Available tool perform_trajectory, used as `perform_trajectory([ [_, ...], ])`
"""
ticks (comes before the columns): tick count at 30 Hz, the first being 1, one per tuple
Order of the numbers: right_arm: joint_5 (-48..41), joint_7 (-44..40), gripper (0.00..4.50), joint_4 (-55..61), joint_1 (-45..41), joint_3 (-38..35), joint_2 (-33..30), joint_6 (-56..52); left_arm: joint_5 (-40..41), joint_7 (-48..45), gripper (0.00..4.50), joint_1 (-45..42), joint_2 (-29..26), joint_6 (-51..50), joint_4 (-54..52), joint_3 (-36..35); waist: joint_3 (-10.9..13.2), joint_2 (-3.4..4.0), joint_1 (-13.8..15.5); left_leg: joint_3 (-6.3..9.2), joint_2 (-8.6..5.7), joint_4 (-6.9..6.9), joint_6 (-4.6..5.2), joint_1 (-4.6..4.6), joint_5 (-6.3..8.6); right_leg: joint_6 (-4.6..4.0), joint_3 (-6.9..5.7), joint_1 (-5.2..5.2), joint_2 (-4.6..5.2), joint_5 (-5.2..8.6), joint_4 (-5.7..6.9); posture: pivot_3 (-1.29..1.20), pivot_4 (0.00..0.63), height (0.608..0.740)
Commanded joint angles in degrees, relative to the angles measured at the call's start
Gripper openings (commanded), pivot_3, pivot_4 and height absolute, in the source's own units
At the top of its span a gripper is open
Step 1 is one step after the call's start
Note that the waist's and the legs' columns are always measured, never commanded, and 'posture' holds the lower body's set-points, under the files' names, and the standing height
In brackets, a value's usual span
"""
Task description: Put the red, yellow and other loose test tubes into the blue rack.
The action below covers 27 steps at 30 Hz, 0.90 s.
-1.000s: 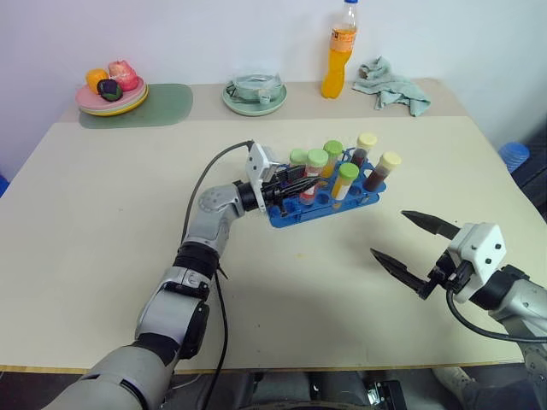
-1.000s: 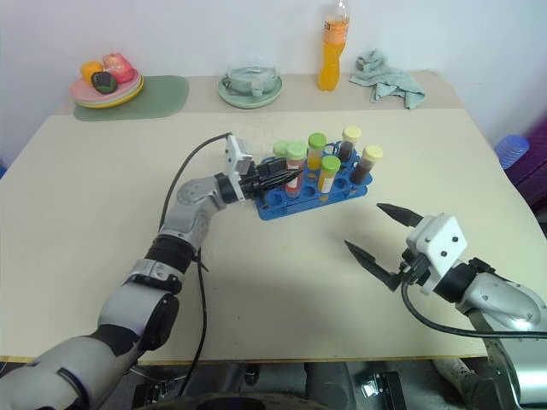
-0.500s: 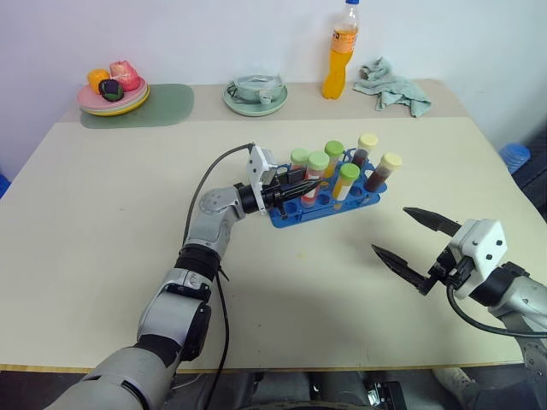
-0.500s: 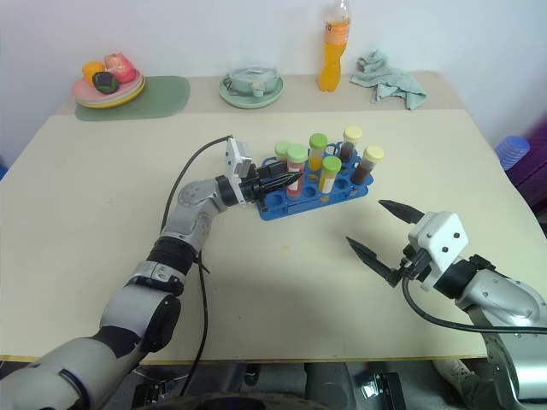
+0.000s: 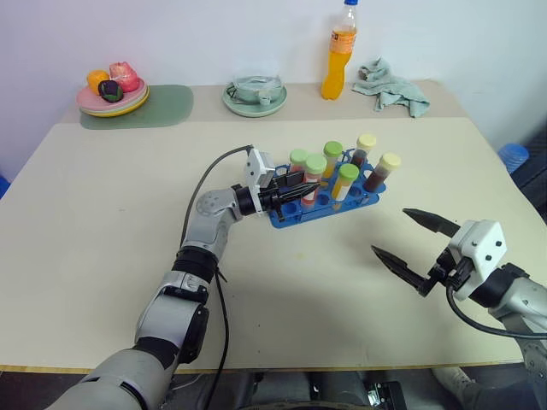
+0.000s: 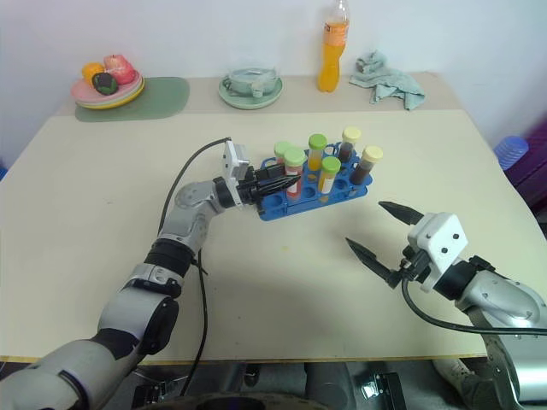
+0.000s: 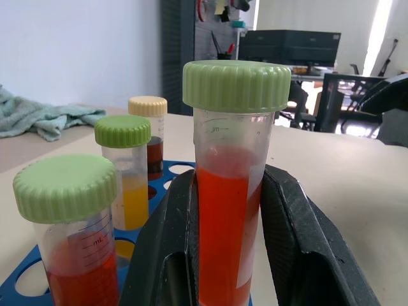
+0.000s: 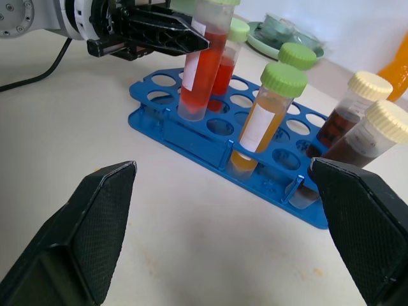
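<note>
A: Rack?
B: Blue rack (image 5: 323, 205) mid-table (image 5: 102, 222), several capped tubes standing in it.
A: Grippers?
B: Left gripper (image 5: 295, 193) clenched on a red tube (image 8: 203, 60), upright above a front hole. Right gripper (image 5: 418, 250) spread wide, empty, well apart from the rack.

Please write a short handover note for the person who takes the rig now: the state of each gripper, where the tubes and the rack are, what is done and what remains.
Left gripper: shut on the red test tube with a green cap, which is held upright above a hole at the blue rack's near-left corner.
Right gripper: open, holding nothing, hovering over the table to the right of the rack.
Done: five tubes stand in the rack, not counting the gripped one: one red, two yellow, two dark brown.
Left: lower the red tube into its hole, release it and pull the left arm back. I see no loose tubes on the table.
</note>
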<state>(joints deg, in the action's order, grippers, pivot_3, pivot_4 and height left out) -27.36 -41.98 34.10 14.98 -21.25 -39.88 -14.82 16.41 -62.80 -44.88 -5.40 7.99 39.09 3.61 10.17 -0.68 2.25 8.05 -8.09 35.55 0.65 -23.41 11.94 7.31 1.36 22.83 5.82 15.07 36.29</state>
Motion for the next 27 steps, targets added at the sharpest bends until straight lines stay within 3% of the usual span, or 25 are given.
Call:
perform_trajectory([
  [1,-0.7,0.0,4.5,1.2,-1.2,-1.2,-0.6,-0.2,-3.6,1.5,0.77,1.6,-0.7,-1.5,1.8,2.2,0.0,0.0,0.0,0.0,0.0,0.0,0.0,0.01,0.0,0.0,0.0,-0.01,0.0,0.0,0.0,0.0,0.15,0.74],
  [27,0.4,0.1,4.5,0.9,-0.9,0.0,0.5,0.6,-7.2,7.5,0.77,0.0,-3.3,-2.5,3.6,3.9,-0.7,-0.07,-0.1,0.02,0.01,0.08,0.0,0.14,0.02,0.0,0.0,-0.19,-0.01,0.02,0.0,0.0,0.15,0.74],
])
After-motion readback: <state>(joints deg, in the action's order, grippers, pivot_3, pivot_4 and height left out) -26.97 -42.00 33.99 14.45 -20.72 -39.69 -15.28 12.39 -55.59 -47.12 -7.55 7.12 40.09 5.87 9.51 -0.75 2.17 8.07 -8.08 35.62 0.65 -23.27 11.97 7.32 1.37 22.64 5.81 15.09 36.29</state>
